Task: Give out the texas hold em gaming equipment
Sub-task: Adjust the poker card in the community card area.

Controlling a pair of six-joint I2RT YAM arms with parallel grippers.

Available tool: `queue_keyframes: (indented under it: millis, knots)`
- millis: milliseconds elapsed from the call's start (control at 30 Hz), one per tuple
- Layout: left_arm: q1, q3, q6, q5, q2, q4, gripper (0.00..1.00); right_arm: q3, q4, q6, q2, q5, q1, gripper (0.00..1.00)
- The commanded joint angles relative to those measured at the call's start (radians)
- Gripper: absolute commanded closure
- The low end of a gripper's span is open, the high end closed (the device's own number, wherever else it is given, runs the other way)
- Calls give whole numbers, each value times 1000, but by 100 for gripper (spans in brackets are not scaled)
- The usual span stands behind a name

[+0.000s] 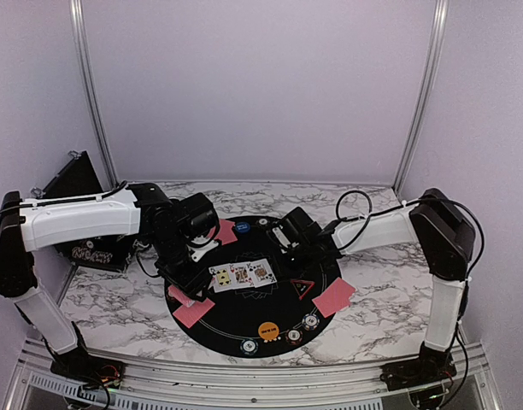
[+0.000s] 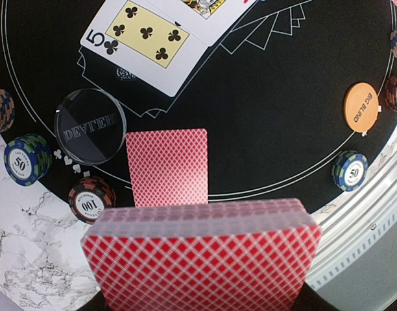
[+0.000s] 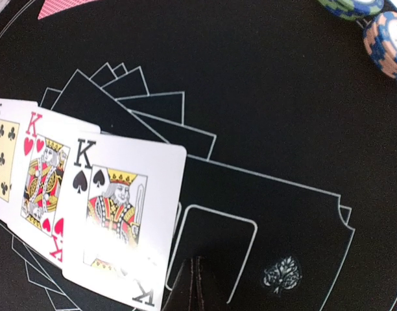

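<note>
Three cards lie face up in a row on the round black mat (image 1: 244,320): five of clubs (image 3: 4,155), king of hearts (image 3: 43,181), king of spades (image 3: 117,214). My left gripper (image 1: 186,272) is shut on a deck of red-backed cards (image 2: 202,259), held above one face-down card (image 2: 167,167). A clear dealer button (image 2: 90,126) sits just left of that card. My right gripper (image 3: 197,278) is shut and empty, its tips over a printed card outline beside the king of spades. The orange disc (image 1: 267,330), striped chips (image 1: 294,336) and red triangle marker (image 1: 302,286) rest on the mat.
More red-backed cards lie at the mat's right edge (image 1: 334,296) and its far left (image 1: 226,231). A black box (image 1: 78,184) stands at the table's left. A metal rail (image 1: 244,376) runs along the near edge, and upright posts (image 1: 420,94) frame the back wall.
</note>
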Motion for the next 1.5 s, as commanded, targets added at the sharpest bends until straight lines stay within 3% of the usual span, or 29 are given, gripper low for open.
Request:
queue_keyframes:
  millis: [0,567,1000,1167,1467]
  knots:
    - [4,1,10,2,-28,5,41,-11,-67,14,-35,-7,34,99]
    - [5,-1,8,4,-38,6,41,26,-53,41,34,-17,70,99]
    - [5,19,14,9,-24,6,41,-19,-22,53,-78,-69,13,96]
    - [2,29,18,13,-16,1,41,-29,45,90,-127,-227,6,87]
    - [1,52,21,12,6,-9,41,-107,388,329,-152,-625,-8,54]
